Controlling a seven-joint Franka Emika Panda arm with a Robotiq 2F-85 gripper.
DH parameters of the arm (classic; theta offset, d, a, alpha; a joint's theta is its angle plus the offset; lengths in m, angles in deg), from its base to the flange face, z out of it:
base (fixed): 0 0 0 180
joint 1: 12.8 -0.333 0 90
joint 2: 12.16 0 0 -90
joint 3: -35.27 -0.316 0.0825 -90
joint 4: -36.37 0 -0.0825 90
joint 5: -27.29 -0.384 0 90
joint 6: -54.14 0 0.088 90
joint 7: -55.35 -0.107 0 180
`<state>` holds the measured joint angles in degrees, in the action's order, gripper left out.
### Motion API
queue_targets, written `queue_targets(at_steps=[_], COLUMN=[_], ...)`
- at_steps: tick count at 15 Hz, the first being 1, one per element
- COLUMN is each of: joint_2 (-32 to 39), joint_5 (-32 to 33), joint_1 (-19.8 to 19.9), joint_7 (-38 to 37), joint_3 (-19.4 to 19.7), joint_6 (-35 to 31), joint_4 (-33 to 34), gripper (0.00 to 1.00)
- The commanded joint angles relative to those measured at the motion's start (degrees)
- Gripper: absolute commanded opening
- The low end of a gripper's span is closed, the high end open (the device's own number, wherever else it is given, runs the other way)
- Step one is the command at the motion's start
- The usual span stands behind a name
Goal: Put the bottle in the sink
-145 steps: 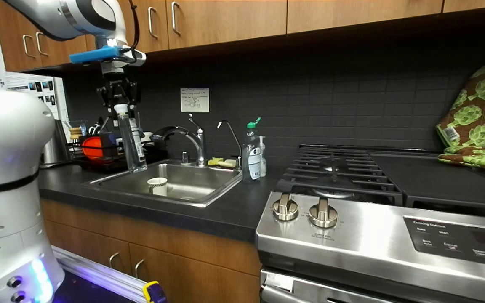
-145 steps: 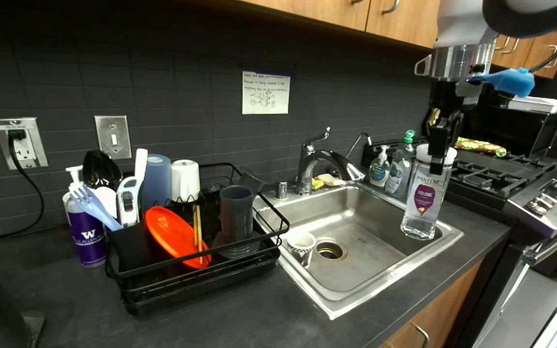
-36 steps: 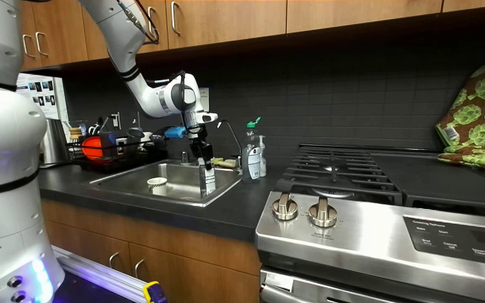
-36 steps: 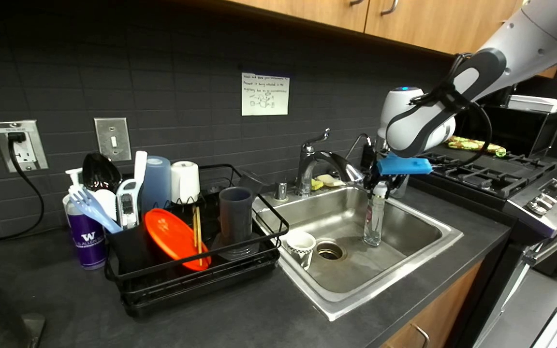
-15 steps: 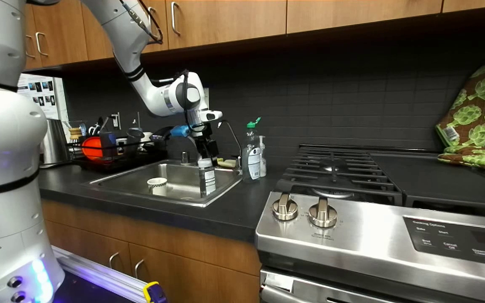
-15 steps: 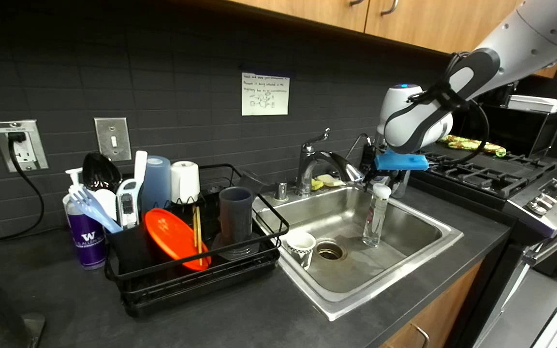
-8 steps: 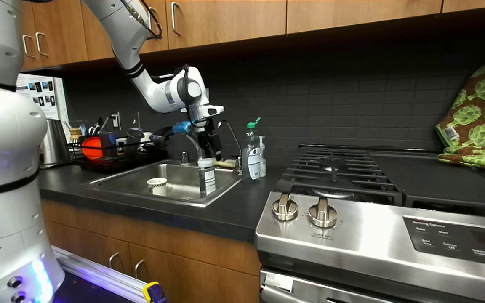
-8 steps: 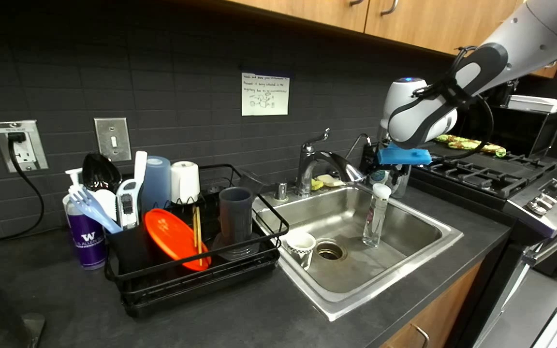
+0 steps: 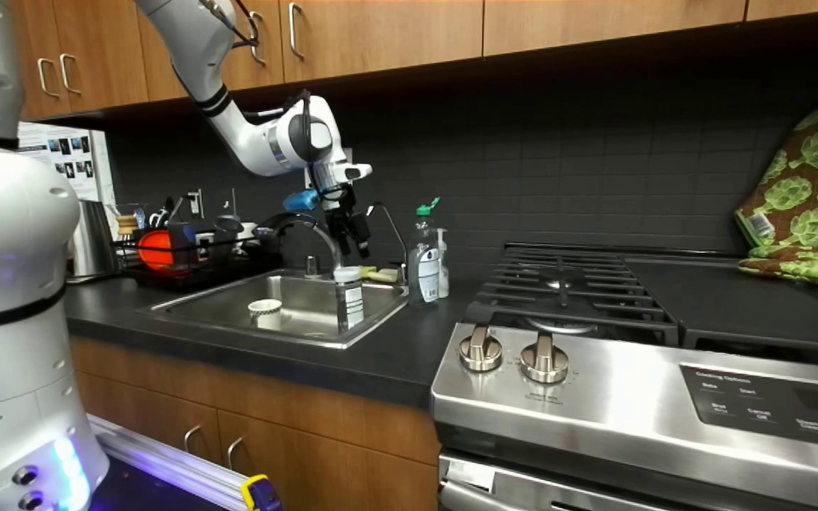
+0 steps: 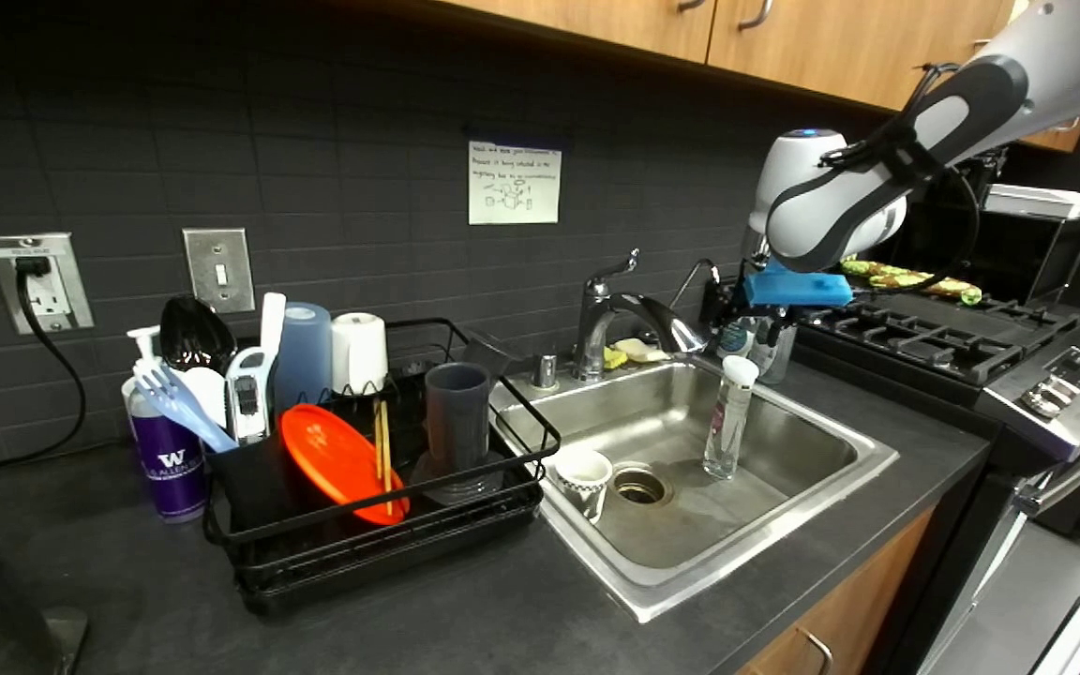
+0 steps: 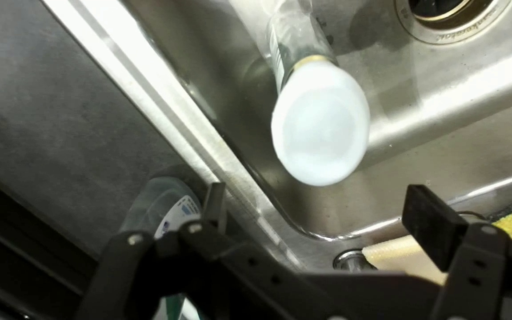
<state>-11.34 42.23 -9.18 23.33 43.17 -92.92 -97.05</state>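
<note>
Bottle (image 9: pixel 349 304) standing in sink (image 9: pixel 308 301), cup (image 9: pixel 265 314) at its nine o'clock in an exterior view, hand (image 9: pixel 353 248) at twelve, spread

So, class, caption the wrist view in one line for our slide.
A white-capped bottle stands in the sink, untouched by the open gripper.

Clear, white-capped bottle (image 10: pixel 730 427), perhaps reddish-labelled.

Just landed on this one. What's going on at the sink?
A robot arm reaches over a stainless steel sink. The clear, white-capped bottle stands on its floor, so the placing looks done. The open gripper hangs clear of it, holding nothing. A white cup with a checkered band is in there too.
</note>
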Motion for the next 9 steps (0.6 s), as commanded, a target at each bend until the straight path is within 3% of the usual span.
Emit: queue_targets(at_steps=[1, 9], joint_2=[-5.65, -14.51], joint_5=[-0.45, -2.59], joint_1=[0.77, 1.28], joint_7=[3.86, 13.57], joint_3=[-0.93, -2.64], joint_6=[2.22, 7.29], joint_4=[-3.95, -9.67], gripper=[1.00, 1.00])
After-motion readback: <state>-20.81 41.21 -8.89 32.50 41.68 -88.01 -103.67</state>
